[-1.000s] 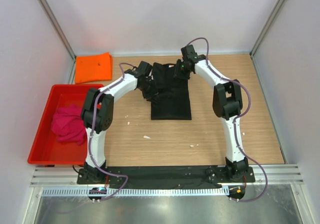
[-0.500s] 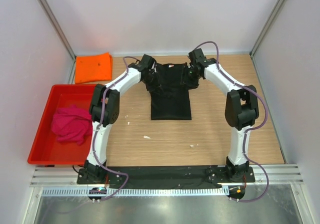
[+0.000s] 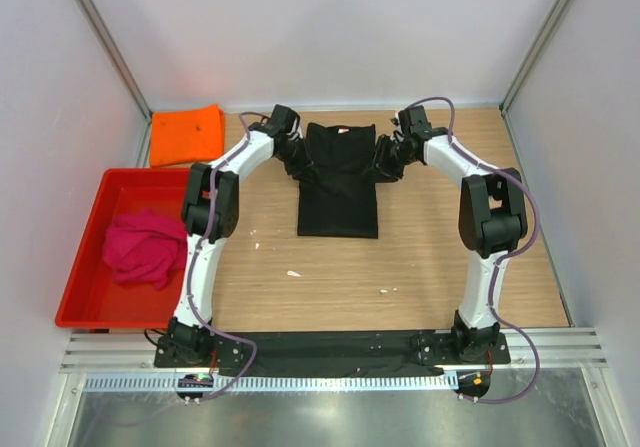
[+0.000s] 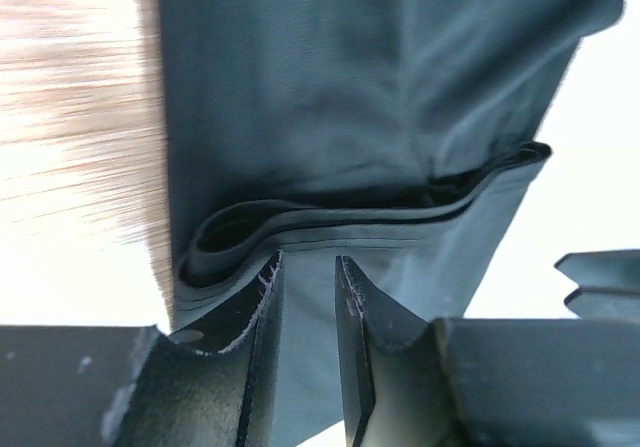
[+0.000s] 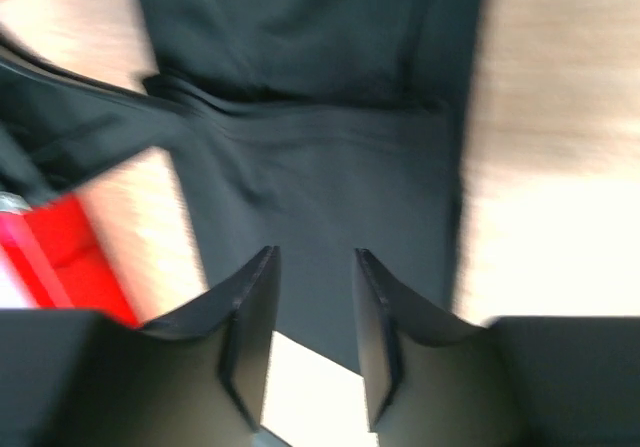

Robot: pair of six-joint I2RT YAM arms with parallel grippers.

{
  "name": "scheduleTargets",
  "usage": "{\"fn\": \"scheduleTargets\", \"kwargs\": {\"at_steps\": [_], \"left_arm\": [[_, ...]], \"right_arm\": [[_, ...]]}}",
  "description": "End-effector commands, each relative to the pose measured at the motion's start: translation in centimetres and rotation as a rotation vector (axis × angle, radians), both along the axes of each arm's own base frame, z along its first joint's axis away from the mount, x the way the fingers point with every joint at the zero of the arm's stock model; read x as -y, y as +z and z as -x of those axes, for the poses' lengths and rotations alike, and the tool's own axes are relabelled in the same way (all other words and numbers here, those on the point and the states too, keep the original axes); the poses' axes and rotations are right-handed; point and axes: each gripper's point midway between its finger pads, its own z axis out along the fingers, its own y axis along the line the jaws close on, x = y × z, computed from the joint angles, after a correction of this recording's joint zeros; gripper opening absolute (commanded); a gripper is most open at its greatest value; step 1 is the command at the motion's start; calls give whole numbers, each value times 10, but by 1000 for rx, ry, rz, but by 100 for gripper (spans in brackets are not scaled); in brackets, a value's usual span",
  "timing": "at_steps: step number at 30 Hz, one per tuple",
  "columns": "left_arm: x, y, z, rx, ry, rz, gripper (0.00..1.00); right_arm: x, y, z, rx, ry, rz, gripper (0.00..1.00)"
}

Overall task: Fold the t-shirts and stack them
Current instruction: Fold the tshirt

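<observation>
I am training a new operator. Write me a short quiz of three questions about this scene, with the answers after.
1. True or false: the orange t-shirt lies inside the red tray.
2. Fill in: the pink t-shirt lies crumpled inside the ____.
3. What lies on the table between the left end effector and the right end effector? A. black t-shirt B. orange t-shirt C. pink t-shirt
Key: 1 false, it lies on the table beyond the tray; 2 red tray; 3 A.
</observation>
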Motion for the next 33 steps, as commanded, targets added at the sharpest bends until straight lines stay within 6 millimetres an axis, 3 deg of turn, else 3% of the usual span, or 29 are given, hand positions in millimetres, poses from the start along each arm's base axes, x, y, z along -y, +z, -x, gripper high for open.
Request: {"fn": "scheduleTargets", "kwargs": {"at_steps": [1,3,4,6,8,9,10,12,17,24,26,30,33], "left_arm": [[14,51,-9,113,-52,90,29],[15,56,-4,106,-45,109,30],[16,68,-6,136,-42,127,30],[19,67,-4,126,-24,151,30],[20,60,-3,107,-15,157,29],[19,56,-4,94,-5,155,29],[19,53,-5,92,1,152,29],[20,44,-8,85,12,151,28],[17,7,-10,10,43,132,26],[8,-18,-6,-21,34,70,25],[9,-13,-10,-4,18,64,25],[11,17,-13,20,15,80,31],[14,63,-14,84,8,122,40]], "right_arm": [[-27,24,-23,57,5,-207,39],[-35,25,-32,61,10,-255,36],[-42,27,-31,54,27,-295,34],[-54,33,-40,56,17,-361,28],[-64,24,-44,27,26,-390,24],[-72,30,-47,40,47,-399,20],[-80,17,-44,9,63,-397,18],[-86,11,-43,-6,78,-386,15],[-79,-15,-47,-26,22,-393,12],[-53,-62,-49,-74,0,-339,11],[-46,-66,-48,-81,6,-315,11],[-42,-31,-59,-16,33,-288,12],[-36,10,-66,47,34,-278,18]]}}
